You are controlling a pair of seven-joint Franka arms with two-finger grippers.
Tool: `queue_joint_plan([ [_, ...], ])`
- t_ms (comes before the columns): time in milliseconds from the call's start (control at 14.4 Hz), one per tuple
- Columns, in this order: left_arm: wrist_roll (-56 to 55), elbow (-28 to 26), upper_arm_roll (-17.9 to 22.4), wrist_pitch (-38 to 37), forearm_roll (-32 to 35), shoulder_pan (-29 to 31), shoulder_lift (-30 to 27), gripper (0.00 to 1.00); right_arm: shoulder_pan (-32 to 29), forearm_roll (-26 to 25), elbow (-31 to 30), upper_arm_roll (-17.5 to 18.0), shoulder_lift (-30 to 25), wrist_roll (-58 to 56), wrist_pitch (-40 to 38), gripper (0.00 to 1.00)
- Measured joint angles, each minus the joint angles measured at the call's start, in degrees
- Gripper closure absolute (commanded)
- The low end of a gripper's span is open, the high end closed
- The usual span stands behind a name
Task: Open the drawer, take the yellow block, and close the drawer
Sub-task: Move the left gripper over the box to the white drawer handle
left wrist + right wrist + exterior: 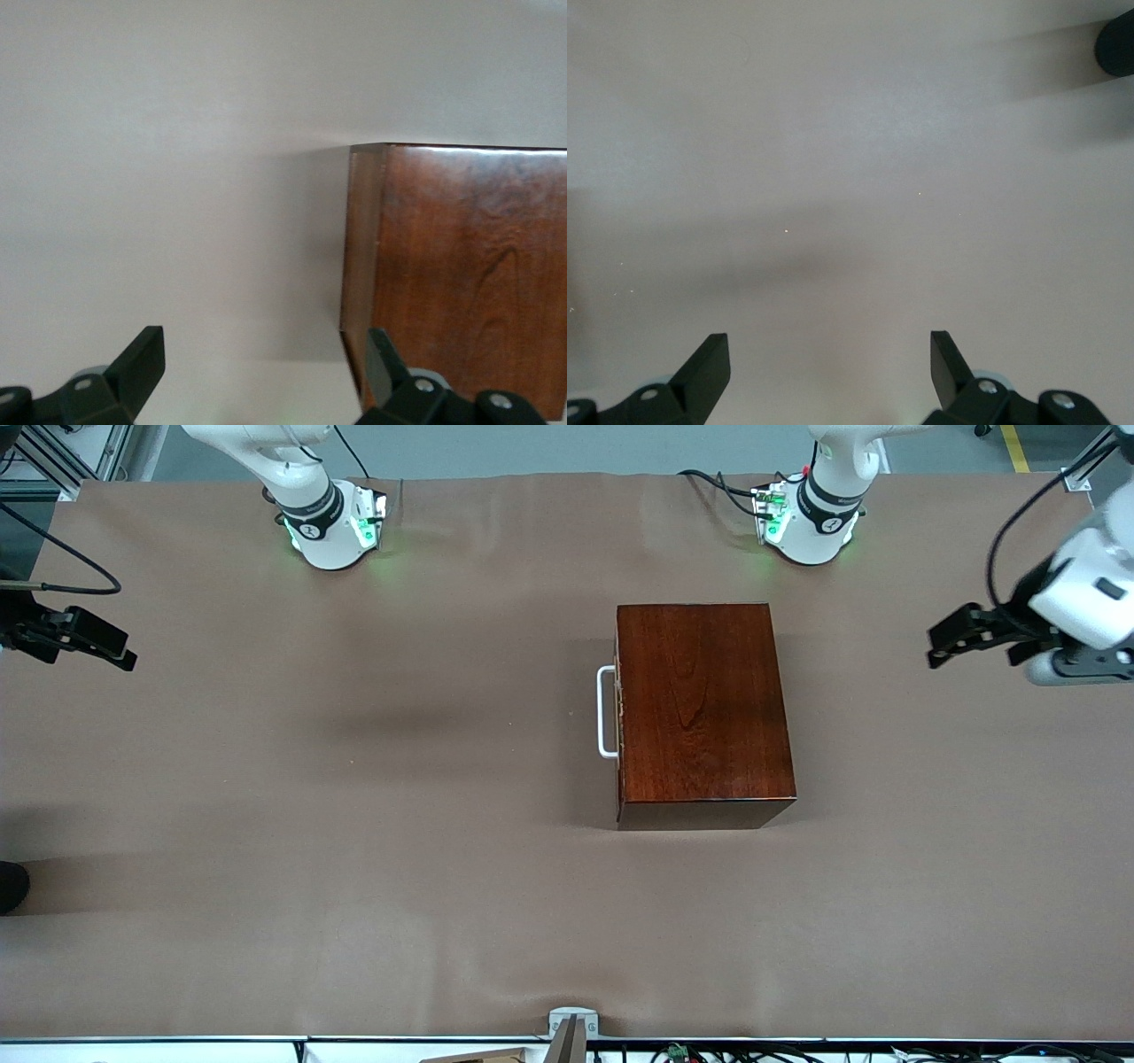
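We see the wooden box [704, 713] on the brown table [354, 824], toward the left arm's end; its drawer [620, 700] is pushed fully in, with only the white handle [606, 712] standing out from the side that faces the right arm's end; what lies inside the drawer is hidden from us, and we cannot see the yellow block in any view. The left gripper [935, 646] hangs over the table at the left arm's end, clear of the box, its fingers [142, 359] spread apart and holding nothing; its wrist view shows a corner of the box below. The right gripper [124, 657] hangs over the table's edge at the right arm's end, well apart from the box, its fingers [709, 363] also spread wide and empty; the left arm is moving, the right arm waits.
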Motion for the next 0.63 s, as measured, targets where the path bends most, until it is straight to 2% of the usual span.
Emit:
queue_joint_plan([
  [278,-8.06,0.52,-6.72,0.08,-0.05,-0.32,1.14,0.00,-0.02,0.00,0.01,0.01,0.01,0.00,0.00,0.00],
  [627,-20.52,4.47,-16.74,0.78,-0.11,-0.90,6.00,0.00,-0.03,0.00,0.02,0.03,0.05,0.00,0.01,0.00],
])
